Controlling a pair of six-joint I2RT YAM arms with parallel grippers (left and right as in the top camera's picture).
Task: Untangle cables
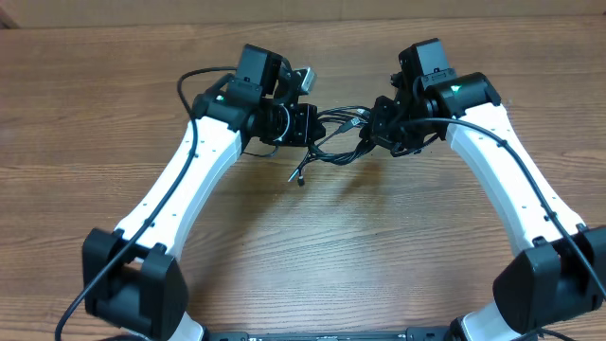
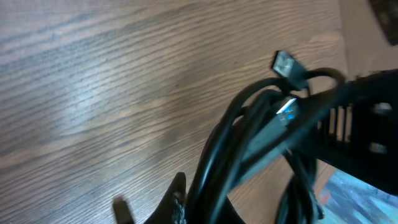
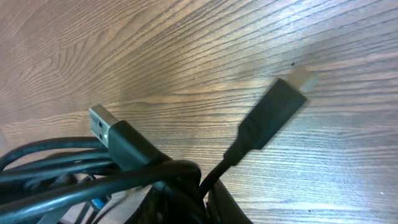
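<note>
Two white robot arms with black joints reach in from the near corners of the brown wood-grain worktop [image 1: 312, 256] and meet toward its far edge, about midway between its left and right edges. Between them hangs a knot of thin black cables [image 1: 336, 140], bunched into loops and stretched from one tool to the other.

At the left end of the knot, the left gripper [image 1: 308, 125] has its jaws drawn narrow. In the left wrist view the cables rise as a tight bundle from right where its fingers [image 2: 177, 198] sit, so it is holding the cables. In that view a black plug with a silvery rectangular mouth [image 2: 286, 62] sticks up at the top of the bundle, clear of the wood, and a second plug with a blue tongue [image 2: 286, 111] lies among the cords just below it.

At the right end of the knot is the right gripper [image 1: 381, 128]. In the right wrist view the bundle crosses the bottom of the frame and hides its jaws, so I cannot tell whether they pinch a cord. There a flat silvery plug in a black housing [image 3: 102, 124] points up and left, and a blurred black plug with a pale tip [image 3: 283, 102] stands up from a single cord.

Two loose cable ends hang toward the near edge, above the wood.
</note>
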